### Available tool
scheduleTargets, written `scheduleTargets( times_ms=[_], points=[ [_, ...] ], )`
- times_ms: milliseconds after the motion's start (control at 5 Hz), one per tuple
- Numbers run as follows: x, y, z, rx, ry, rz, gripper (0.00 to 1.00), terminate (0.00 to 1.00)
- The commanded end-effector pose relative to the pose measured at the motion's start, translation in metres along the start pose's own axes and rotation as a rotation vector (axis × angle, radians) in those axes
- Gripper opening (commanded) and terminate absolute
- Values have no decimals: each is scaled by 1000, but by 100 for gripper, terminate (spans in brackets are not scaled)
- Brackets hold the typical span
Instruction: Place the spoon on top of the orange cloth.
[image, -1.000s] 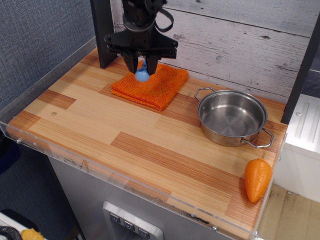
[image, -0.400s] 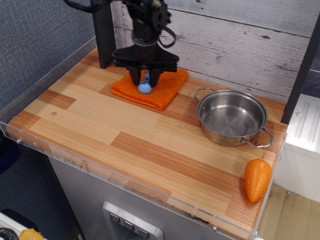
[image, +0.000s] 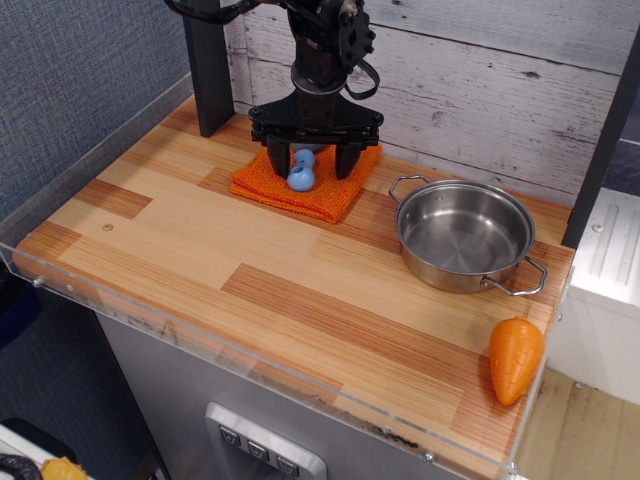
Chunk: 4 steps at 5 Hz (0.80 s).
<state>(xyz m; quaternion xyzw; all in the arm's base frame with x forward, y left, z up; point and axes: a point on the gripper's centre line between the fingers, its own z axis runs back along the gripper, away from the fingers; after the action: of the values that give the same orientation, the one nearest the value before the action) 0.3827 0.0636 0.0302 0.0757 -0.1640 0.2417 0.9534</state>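
The spoon (image: 302, 173) shows its light-blue handle and lies on the orange cloth (image: 310, 199) at the back of the wooden table. The cloth is folded and partly hidden by the arm. My gripper (image: 310, 165) hangs low over the cloth with its jaws spread wide, one finger on each side of the spoon and not touching it. The spoon's grey bowl is not clearly visible.
A steel pot (image: 465, 236) with two handles stands right of the cloth. An orange plastic carrot (image: 515, 358) lies at the front right corner. A black post (image: 210, 60) stands at the back left. A clear acrylic lip (image: 250, 375) runs along the front edge.
The gripper moved right and down over the cloth with the spoon, then opened. The spoon now lies free on the cloth.
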Motion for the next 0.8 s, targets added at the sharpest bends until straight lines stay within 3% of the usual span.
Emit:
scheduleTargets(
  times_ms=[0,600],
  points=[
    [8,-6,27,-37,-49,-1,100,0],
    [19,13,90,-75,-196,-7,100,0]
  ],
)
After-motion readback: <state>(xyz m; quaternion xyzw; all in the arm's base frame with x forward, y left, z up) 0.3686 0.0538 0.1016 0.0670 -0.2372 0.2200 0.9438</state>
